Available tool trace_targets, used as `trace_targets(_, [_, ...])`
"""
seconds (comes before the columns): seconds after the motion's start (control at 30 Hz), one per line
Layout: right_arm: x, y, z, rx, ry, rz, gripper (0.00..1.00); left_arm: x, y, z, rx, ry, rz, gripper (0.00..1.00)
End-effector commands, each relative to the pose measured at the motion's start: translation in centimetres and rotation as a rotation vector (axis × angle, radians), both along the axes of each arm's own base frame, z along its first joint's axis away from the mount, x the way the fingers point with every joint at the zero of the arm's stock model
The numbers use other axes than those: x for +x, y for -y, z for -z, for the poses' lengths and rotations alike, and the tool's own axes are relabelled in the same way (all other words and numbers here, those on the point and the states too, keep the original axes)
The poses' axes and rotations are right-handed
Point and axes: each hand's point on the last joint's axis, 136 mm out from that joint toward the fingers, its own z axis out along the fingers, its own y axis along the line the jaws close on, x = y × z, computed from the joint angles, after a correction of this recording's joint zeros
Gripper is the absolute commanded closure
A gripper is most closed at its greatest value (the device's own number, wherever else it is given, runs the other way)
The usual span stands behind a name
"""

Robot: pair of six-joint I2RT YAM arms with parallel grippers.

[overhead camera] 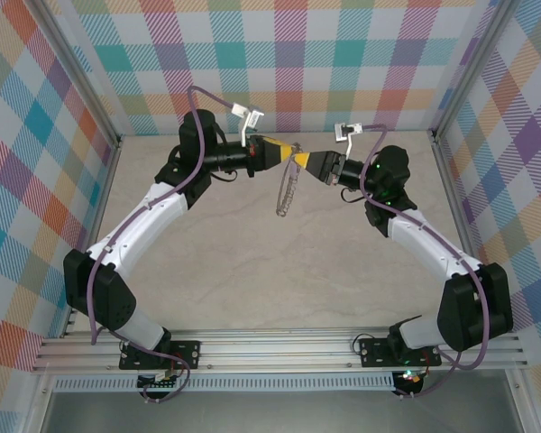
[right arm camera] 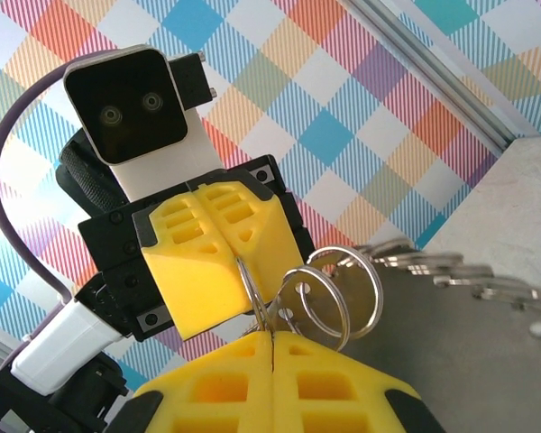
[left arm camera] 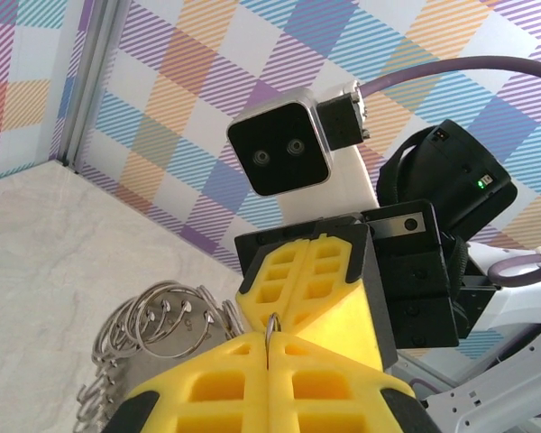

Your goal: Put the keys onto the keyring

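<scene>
- The left gripper and the right gripper meet tip to tip towards the far end of the pale marbled bench. Their yellow fingers almost touch.
- The large thin silver-grey metal keyring hangs from that meeting point. In the top view it is a narrow fringed strip running down and slightly left.
- The left gripper is clamped tight. In its wrist view the two yellow fingers press together, and a thin loop of the keyring's wire pokes out of the seam.
- The right gripper is likewise closed on the keyring. Its yellow fingers pinch the wire at the seam.
- Small silvery split rings bunch up just beside the fingertips. More silvery pieces trail off along the rim to the right in the right wrist view.
- I cannot tell whether the keyring's lowest end touches the bench.
- Bright checked walls enclose the bench on three sides.
</scene>
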Motion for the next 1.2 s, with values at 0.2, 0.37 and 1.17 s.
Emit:
trace_targets(0.2, [-2.0, -2.3, -0.6, 0.079, -0.029, -0.181, 1.0, -1.1, 0.4, -3.9, -0.108, 0.098, 0.002, 1.0])
trace_targets(0.37, [-1.7, -2.8, 0.2, 0.063, -0.061, -0.19, 1.0, -0.9, 0.4, -3.6, -0.11, 0.091, -0.01, 1.0])
trace_targets(1.17, [-2.8, 4.3, -2.5, -0.044, 0.043, 0.096, 0.55, -1.1, 0.1, -3.2, -0.1, 0.087, -0.024, 1.0])
